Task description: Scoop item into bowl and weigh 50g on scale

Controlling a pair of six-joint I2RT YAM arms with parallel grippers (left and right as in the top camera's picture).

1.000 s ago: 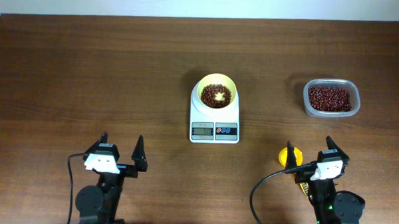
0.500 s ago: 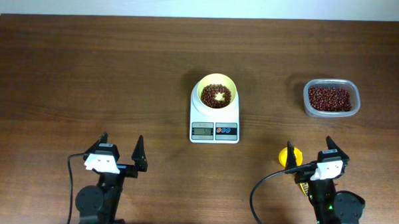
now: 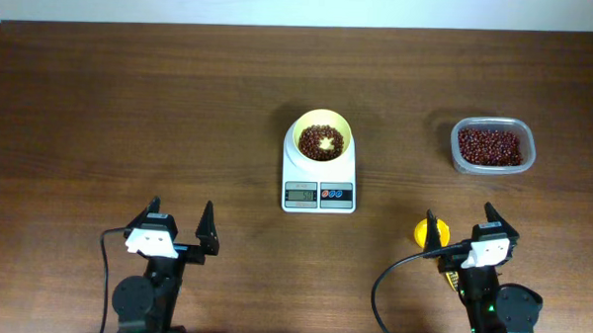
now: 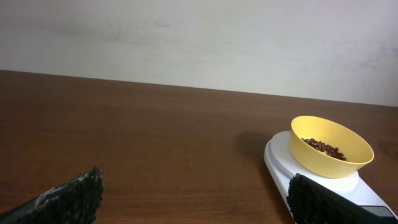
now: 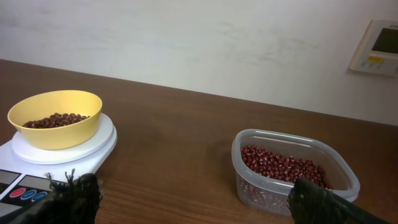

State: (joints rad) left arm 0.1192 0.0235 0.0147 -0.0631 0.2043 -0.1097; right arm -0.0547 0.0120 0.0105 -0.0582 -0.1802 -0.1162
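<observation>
On scale (image 3: 318, 194), beans (image 3: 311, 135) in bowl (image 3: 323, 117), well apart from left end effector (image 3: 182, 206)

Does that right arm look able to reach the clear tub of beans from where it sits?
Probably yes: the right gripper is open, the clear container of beans sits ahead of it, and nothing stands between them.

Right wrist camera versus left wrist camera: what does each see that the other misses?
Only the right wrist view shows the clear container of beans, the red and blue buttons on the white scale, and a wall panel. Only the left wrist view shows a long bare stretch of table left of the scale. Both show the yellow bowl holding beans on the scale, with the pale wall behind.
</observation>
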